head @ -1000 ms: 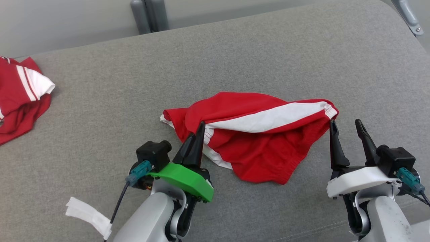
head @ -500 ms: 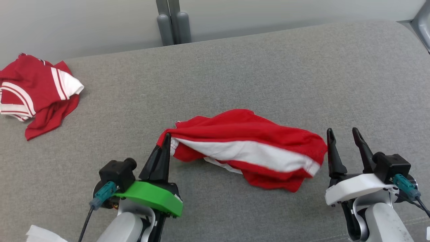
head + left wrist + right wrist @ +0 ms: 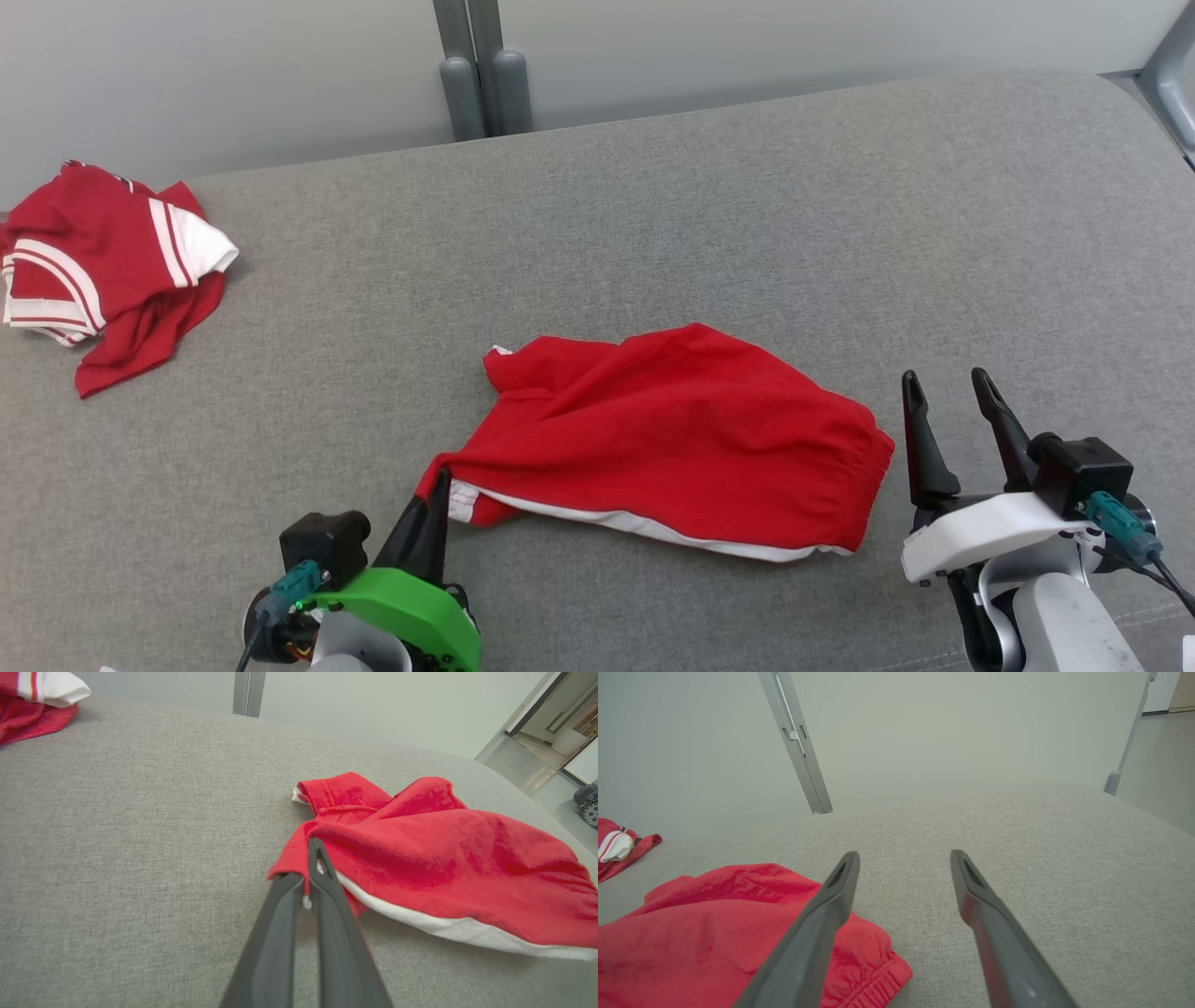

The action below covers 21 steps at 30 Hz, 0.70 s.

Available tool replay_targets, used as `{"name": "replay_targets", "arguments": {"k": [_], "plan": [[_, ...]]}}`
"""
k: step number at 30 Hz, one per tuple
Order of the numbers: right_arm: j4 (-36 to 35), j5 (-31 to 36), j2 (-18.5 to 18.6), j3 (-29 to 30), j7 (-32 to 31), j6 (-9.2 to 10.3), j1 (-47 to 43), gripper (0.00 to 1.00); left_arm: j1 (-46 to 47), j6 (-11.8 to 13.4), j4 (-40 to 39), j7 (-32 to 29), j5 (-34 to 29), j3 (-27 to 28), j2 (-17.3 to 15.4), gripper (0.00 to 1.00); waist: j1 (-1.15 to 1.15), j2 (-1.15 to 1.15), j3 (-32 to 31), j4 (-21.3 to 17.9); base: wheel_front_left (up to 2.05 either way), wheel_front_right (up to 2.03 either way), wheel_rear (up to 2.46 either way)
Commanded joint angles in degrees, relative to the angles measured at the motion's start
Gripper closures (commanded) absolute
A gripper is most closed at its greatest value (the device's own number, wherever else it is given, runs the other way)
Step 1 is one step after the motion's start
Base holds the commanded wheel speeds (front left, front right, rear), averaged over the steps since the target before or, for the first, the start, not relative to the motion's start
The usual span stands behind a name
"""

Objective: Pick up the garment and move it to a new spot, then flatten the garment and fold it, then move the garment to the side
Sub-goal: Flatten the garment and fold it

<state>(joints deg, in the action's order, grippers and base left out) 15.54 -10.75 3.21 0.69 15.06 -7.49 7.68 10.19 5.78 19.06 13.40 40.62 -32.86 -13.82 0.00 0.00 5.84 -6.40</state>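
Head view gives you the grey table (image 3: 747,187) with the red garment (image 3: 681,439) lying low at centre. Your left fingers (image 3: 435,504), angled up from below, clench its near-left corner; your right fingers (image 3: 920,439) point up, released, beside its right edge.

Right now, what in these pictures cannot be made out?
1. Pinched corner of the red shorts: left wrist view, the shut left gripper covers it, so grip depth is unclear.
2. The waistband: right wrist view, a finger of the open right gripper hides part; contact unclear.
3. The red and white garment: crumpled; cut off by the left wrist view's top edge.
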Motion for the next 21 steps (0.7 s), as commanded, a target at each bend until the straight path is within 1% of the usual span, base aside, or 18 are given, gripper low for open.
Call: {"name": "replay_targets", "arguments": {"k": [1,4,5,6,7,8,9,16,21], "plan": [[0.09,-0.12,0.38,0.22,0.18,0.00,-0.61,0.00,0.12,-0.42,1.33,0.40,0.53,0.29,-0.11,1.00,0.00,0.00,0.00,-0.18,0.00,0.00,0.00],[-0.04,0.10,0.45,0.63,0.18,0.00,-0.75,0.00,0.69,-1.05,4.25,0.73,0.42,0.38,0.02,1.00,0.00,0.00,0.07,-0.50,0.00,0.00,0.00],[-0.15,0.19,0.44,0.80,0.18,0.00,-0.78,0.00,1.04,-1.29,5.23,0.77,0.35,0.39,0.11,0.94,0.00,0.00,0.12,-0.60,0.00,0.00,0.00],[-0.24,0.34,0.43,0.95,0.18,0.00,-0.86,0.00,1.32,-1.59,6.21,0.91,0.34,0.51,0.26,0.80,0.00,0.00,0.17,-0.68,0.00,0.00,0.00],[-0.35,0.37,0.41,1.10,0.18,0.00,-0.92,0.00,1.45,-1.85,6.92,0.96,0.34,0.53,0.39,0.62,0.00,0.00,0.20,-0.73,0.00,0.00,0.00],[-0.49,0.34,0.40,1.29,0.18,0.00,-0.98,0.00,1.68,-2.08,7.71,1.13,0.19,0.55,0.55,0.37,0.00,0.00,0.23,-0.79,0.00,0.00,0.00],[-0.57,0.35,0.39,1.55,0.18,0.00,-0.95,0.00,1.89,-2.34,8.40,1.26,0.05,0.63,0.75,0.00,0.00,0.00,0.25,-0.83,0.00,0.00,0.00],[-2.14,0.95,0.36,3.92,0.18,0.00,-1.30,0.00,2.46,-2.62,10.13,1.85,-1.45,2.47,1.32,0.00,0.00,0.00,0.13,-0.75,0.00,0.00,0.00],[-3.92,1.65,0.40,5.94,0.18,0.00,-1.54,0.00,0.77,-2.21,7.04,1.80,-4.30,6.40,1.16,0.00,0.00,0.00,-0.16,-0.22,0.00,0.00,0.00]]}}
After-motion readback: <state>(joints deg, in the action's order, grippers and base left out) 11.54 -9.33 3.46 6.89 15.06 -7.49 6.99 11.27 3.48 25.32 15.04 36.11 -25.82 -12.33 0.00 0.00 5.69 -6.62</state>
